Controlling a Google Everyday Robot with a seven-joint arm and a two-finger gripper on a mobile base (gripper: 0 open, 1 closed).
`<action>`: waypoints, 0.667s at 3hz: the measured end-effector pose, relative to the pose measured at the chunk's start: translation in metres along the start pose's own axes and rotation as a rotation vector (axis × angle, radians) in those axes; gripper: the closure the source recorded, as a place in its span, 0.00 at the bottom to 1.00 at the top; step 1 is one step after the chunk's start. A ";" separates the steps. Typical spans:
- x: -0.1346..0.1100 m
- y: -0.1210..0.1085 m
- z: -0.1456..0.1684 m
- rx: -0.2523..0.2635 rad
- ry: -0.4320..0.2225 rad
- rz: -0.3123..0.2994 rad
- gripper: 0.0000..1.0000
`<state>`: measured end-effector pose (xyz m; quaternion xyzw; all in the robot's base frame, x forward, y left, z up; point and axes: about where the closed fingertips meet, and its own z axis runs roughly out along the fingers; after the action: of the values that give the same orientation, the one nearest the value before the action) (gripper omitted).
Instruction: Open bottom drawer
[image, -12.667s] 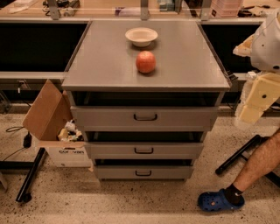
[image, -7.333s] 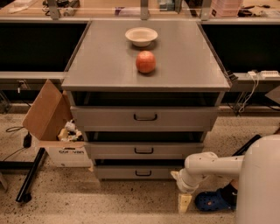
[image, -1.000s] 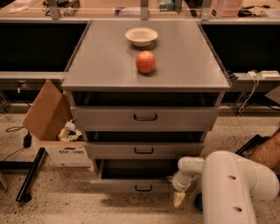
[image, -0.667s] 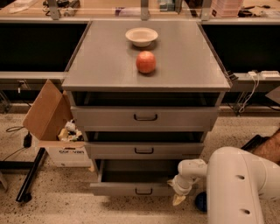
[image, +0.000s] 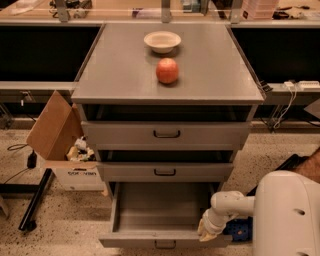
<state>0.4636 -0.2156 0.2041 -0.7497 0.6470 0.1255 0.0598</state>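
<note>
Camera view looks down on a speckled floor (image: 60, 235), where at far left a black bar (image: 36, 200) lies, and beside it an open cardboard box (image: 56, 134) leans against the left side of a grey metal cabinet (image: 120, 70). On the cabinet top sit a cream bowl (image: 162, 41) at the far side and a red apple (image: 167, 70) just nearer. Below, the top drawer (image: 166, 134) and middle drawer (image: 165, 171) are slightly out. The bottom drawer (image: 160, 210), lowest of the three, stands wide open towards the near edge, showing its plain grey tray. My gripper (image: 205, 233) is at the right end of its front panel; whether it is clenched or released I cannot tell. My white arm (image: 235, 202) reaches in from the right.
</note>
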 end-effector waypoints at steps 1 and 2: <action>0.002 0.011 0.002 -0.010 -0.016 0.018 1.00; 0.003 0.011 0.002 -0.012 -0.022 0.022 0.73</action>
<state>0.4534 -0.2200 0.2024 -0.7416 0.6536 0.1383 0.0608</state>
